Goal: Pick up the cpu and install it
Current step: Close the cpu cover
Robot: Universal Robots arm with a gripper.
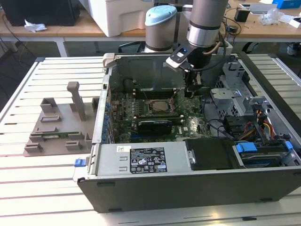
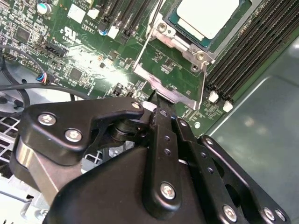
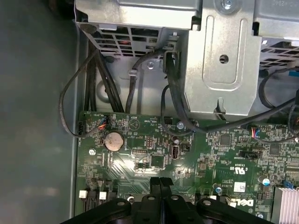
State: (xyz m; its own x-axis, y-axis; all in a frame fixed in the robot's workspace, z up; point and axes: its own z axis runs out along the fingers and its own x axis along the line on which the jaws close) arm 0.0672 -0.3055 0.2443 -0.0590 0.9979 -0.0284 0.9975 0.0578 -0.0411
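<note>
gripper (image 2: 158,105): clenched tip to tip at socket frame (image 2: 174,92) edge | cpu (image 2: 208,16): seated in the frame | room: bare motherboard (image 3: 154,156) beside, case wall (image 2: 266,135) near

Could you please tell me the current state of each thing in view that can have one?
cpu: seated in the socket, silvery top up.
gripper: fingers shut, holding nothing, near the socket.
computer case: lying on its side, open.
memory slots: look empty.
</note>
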